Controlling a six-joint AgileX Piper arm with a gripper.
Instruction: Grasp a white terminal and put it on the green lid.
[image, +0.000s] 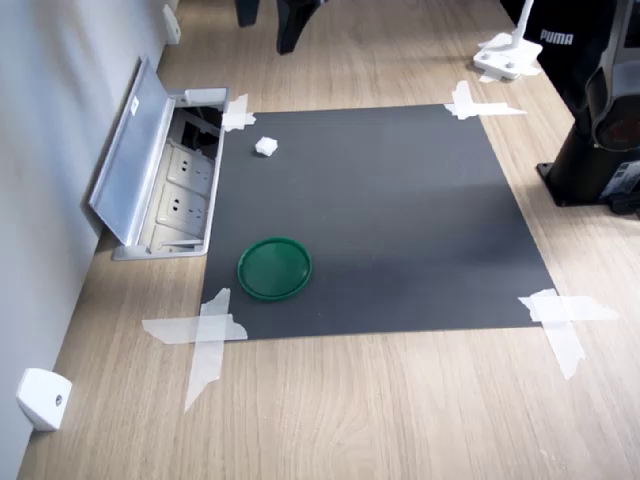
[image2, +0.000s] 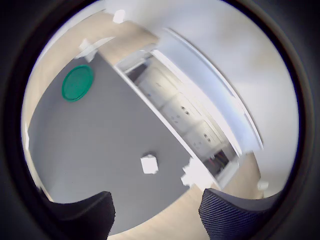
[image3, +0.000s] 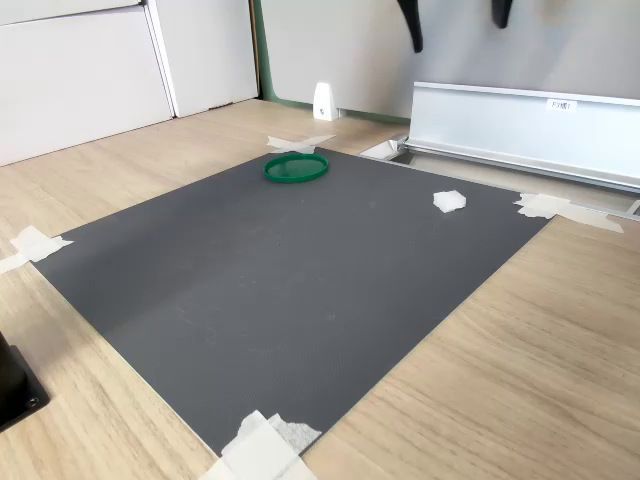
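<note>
From my remote station I start with the wrist view, where the gripper (image2: 156, 216) shows two dark textured fingertips (image2: 84, 215) spread wide apart with nothing between them; I log it as released and holding nothing. Just beyond the fingertips, on the dark grey square mat (image2: 95, 150), lies the tiny white cube-shaped plastic terminal (image2: 149, 164), close to the mat edge that borders the open socket box (image2: 185, 117). In the first exterior view the terminal (image: 265, 146) sits near the mat's far left corner, just beside a taped corner strip (image: 238, 113) and near the box's raised grey metal flap (image: 135, 150). The flat round dark green plastic lid (image: 274, 268) lies on the mat (image: 400, 220) near its front left corner in the first exterior view, well apart from the terminal; it rests flat, rim up. In the second exterior view the lid (image3: 296, 167) is at the far edge of the mat and the terminal (image3: 449, 201) is toward the second exterior view's right. A white wedge-shaped block (image: 42, 398) stands against the wall on the wooden table top. The gripper's dark fingers (image3: 411, 22) hang at the top edge of the second exterior view, high above the mat.
</note>
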